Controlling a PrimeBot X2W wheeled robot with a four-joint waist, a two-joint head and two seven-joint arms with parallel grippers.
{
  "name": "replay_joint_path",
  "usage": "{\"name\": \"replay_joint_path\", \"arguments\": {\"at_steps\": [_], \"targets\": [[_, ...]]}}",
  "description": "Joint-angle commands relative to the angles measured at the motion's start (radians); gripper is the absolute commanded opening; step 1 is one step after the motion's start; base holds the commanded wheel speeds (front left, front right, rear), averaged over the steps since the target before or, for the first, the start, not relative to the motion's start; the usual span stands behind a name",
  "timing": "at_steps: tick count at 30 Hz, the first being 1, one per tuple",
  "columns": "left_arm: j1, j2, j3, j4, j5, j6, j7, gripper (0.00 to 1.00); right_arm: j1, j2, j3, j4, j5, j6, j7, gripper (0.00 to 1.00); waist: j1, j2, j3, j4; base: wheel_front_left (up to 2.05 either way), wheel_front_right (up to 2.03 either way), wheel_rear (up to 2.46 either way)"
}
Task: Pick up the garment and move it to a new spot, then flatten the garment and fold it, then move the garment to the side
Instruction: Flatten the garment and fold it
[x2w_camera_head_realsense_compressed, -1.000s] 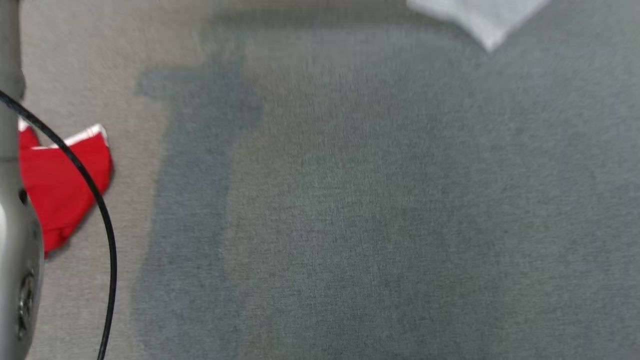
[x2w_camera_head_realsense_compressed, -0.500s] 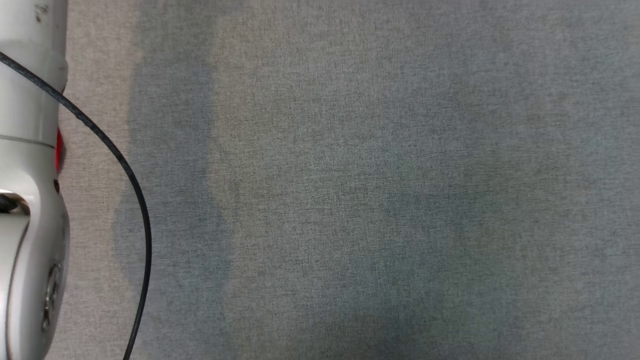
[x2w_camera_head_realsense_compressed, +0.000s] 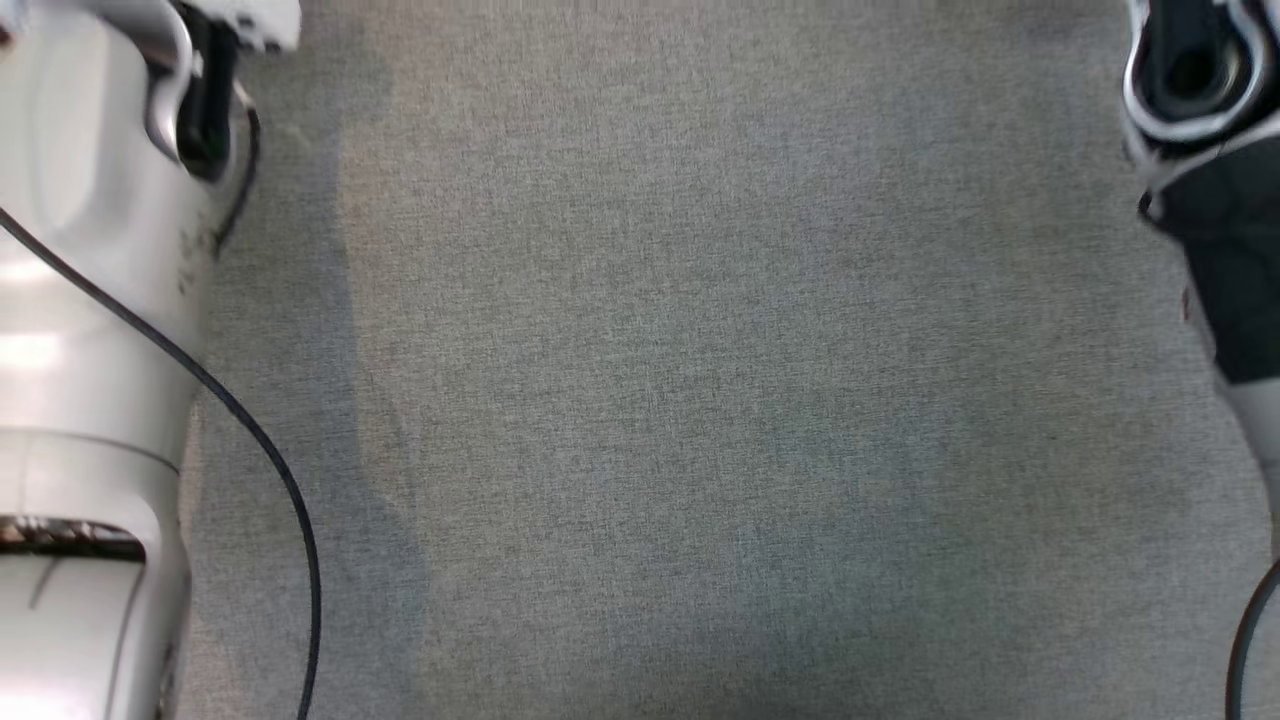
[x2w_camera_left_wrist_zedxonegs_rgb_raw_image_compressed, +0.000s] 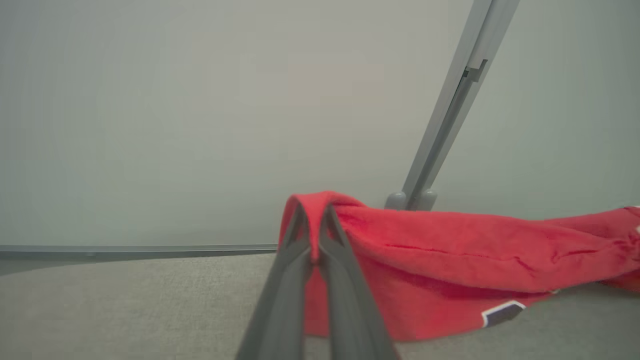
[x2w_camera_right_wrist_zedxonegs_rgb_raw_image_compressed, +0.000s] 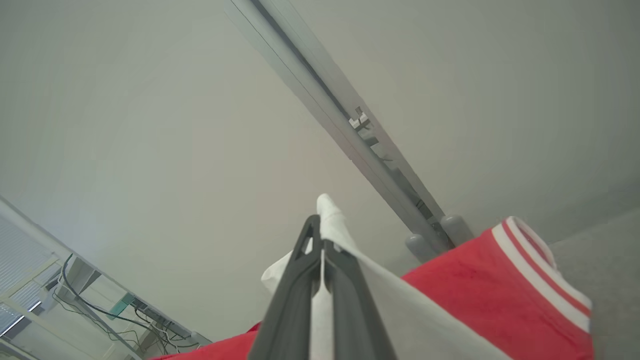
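Just an illegible white-edged patch (x2w_camera_left_wrist_zedxonegs_rgb_raw_image_compressed: 502, 312) on red garment (x2w_camera_left_wrist_zedxonegs_rgb_raw_image_compressed: 450, 260)

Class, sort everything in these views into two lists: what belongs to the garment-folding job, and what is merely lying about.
Belongs to the job:
red garment
left gripper, shut on a red fold of it
right gripper, shut on white fabric, seemingly the garment's
grey cloth surface

Lying about:
metal post
black cable
shelving with wires
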Motion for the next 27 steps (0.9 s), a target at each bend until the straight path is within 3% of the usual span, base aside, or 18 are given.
{"name": "replay_joint_path", "arguments": {"at_steps": [1,10,18,27], "targets": [[0.036,0.0,0.006,-0.007,0.001,-0.005,-0.003,0.0,0.036,-0.015,0.003,-0.009,0.029,0.0,-0.001,0.0,-0.0001,0.0,-0.024,-0.003,0.0,0.0,0.0],[0.239,-0.022,-0.047,0.0,0.055,-0.014,-0.003,0.0,0.264,-0.063,0.081,-0.048,0.181,0.0,0.012,0.0,-0.0001,0.0,-0.153,0.001,0.0,0.0,0.0],[0.397,-0.025,-0.121,0.041,0.123,-0.015,-0.003,0.0,0.453,-0.136,0.214,-0.045,0.228,0.0,0.046,0.0,-0.0001,0.0,-0.29,0.004,0.0,0.0,0.0],[0.534,-0.051,-0.103,0.081,0.077,-0.016,-0.003,0.0,0.614,-0.168,0.241,-0.01,0.355,0.0,0.154,0.0,-0.0001,0.0,-0.411,0.006,0.0,0.0,0.0]]}}
